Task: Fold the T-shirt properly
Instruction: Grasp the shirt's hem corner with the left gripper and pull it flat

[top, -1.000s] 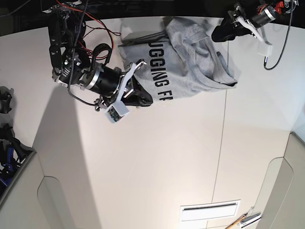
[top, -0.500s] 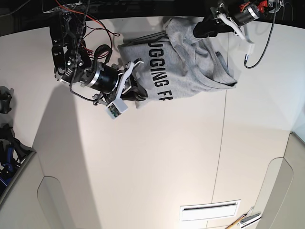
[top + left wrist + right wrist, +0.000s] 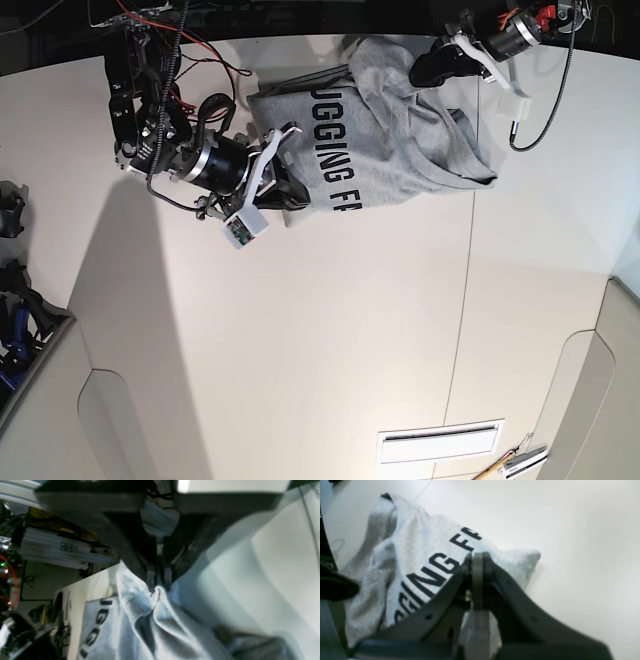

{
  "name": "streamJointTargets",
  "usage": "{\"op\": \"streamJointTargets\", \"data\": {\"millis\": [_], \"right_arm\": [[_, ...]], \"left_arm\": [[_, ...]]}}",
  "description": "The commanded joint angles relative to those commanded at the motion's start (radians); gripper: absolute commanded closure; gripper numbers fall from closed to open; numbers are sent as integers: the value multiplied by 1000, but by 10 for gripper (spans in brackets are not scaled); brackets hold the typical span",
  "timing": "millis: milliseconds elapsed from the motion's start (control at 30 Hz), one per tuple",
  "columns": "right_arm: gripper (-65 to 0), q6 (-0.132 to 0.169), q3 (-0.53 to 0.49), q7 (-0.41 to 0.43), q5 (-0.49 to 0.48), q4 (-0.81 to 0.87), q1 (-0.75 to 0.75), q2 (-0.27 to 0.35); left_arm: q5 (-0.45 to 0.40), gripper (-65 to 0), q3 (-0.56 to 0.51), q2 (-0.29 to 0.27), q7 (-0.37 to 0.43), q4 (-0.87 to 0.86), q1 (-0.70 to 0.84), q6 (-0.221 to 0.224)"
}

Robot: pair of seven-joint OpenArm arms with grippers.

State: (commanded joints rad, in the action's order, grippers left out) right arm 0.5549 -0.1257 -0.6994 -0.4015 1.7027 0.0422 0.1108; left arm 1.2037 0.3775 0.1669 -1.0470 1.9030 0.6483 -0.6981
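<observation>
Cream table point(image 3: 330, 330) w/ seams, dark room edge behind, both hands, left point(image 3: 158, 586) & right point(image 3: 476, 565), pinching grey T-shirt point(image 3: 390, 140)

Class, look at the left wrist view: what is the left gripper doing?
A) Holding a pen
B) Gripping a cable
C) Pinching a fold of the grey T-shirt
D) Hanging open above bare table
C: the left gripper has its tips nearly together, with a bunched fold of the T-shirt caught between them.
</observation>
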Motion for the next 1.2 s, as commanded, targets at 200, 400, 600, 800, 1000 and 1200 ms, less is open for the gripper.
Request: {"op": "streamJointTargets", "data": {"millis": [200, 400, 600, 800, 1000, 1200], "right_arm": [[0, 20, -1, 2, -55, -101, 0, 0], [0, 29, -24, 10, -83, -233, -1, 0], [0, 28, -23, 30, -57, -253, -16, 0], [0, 28, -23, 30, -29, -253, -50, 5], [0, 28, -22, 30, -1, -253, -51, 5], [0, 25, -22, 42, 21, -253, -51, 31]], "left_arm": [[11, 0, 50, 2, 0, 35, 0, 0], [11, 0, 61, 2, -5, 35, 0, 0], [9, 0, 61, 59, -13, 35, 0, 0], [9, 0, 63, 112, -27, 35, 0, 0], [8, 0, 63, 175, -50, 35, 0, 0], [-4, 0, 73, 205, -55, 35, 0, 0]]}}
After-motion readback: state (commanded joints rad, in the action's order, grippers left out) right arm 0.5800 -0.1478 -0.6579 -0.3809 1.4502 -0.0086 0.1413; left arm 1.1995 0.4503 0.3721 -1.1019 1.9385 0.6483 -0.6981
